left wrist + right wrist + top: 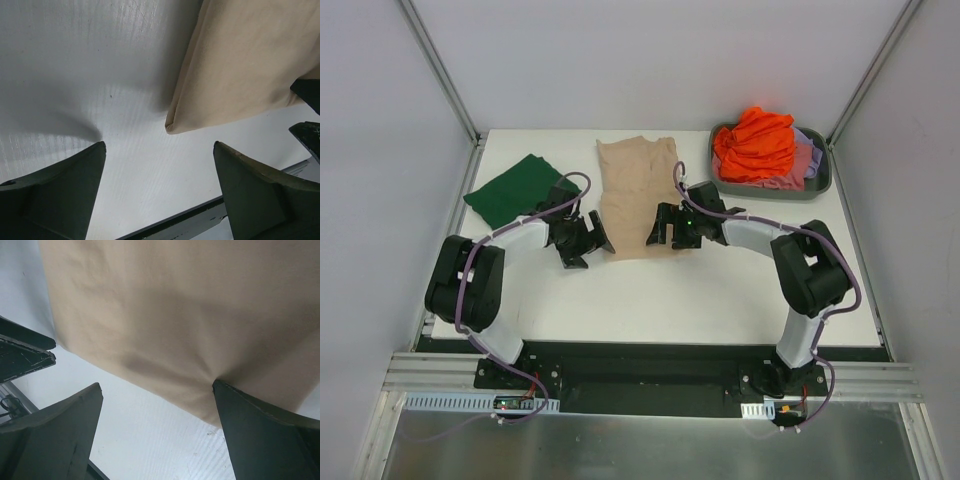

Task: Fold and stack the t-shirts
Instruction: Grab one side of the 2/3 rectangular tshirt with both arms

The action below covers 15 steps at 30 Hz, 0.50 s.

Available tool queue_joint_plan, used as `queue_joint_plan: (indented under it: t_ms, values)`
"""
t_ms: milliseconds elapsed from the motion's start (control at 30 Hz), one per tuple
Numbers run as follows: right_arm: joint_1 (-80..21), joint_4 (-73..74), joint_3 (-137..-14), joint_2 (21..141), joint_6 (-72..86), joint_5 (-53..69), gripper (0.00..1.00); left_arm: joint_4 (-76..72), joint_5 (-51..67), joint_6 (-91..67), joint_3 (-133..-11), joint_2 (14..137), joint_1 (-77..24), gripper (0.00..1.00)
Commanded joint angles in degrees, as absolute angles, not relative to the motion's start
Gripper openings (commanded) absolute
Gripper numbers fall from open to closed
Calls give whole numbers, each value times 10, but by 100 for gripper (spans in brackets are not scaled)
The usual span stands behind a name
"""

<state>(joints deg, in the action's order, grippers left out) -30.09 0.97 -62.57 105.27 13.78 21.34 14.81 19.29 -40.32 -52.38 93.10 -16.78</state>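
Note:
A beige t-shirt [638, 190] lies folded into a long strip on the middle of the white table [720, 300]. My left gripper [592, 248] stands open at the strip's near left corner. In the left wrist view that corner of the beige t-shirt [240, 65] lies just ahead of the left gripper [159, 145], with only bare table between the fingers. My right gripper [665, 238] is open over the near right hem. In the right wrist view one fingertip [225, 395] of the right gripper [156, 385] touches the edge of the beige t-shirt [175, 305]. A dark green t-shirt [515, 188] lies folded at the left.
A grey tub [820, 182] at the back right holds an orange t-shirt [756, 143] heaped over pink [790, 175] and lavender [813, 150] ones. Grey walls and metal frame rails surround the table. The table's dark front edge [200, 217] runs well behind the left gripper.

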Motion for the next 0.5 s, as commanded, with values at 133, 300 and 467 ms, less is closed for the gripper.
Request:
queue_joint_plan:
  t_ms: [133,300,467]
  values:
    - [-301,3,-583,992,128,186,96,134,214,-421,-549,945,-179,77]
    - [-301,12,-558,912,122,149,96,133,219,-429,-553,963,-191,63]
    - [-298,19,-525,864,122,105,96,129,217,-434,-551,967,-211,56]
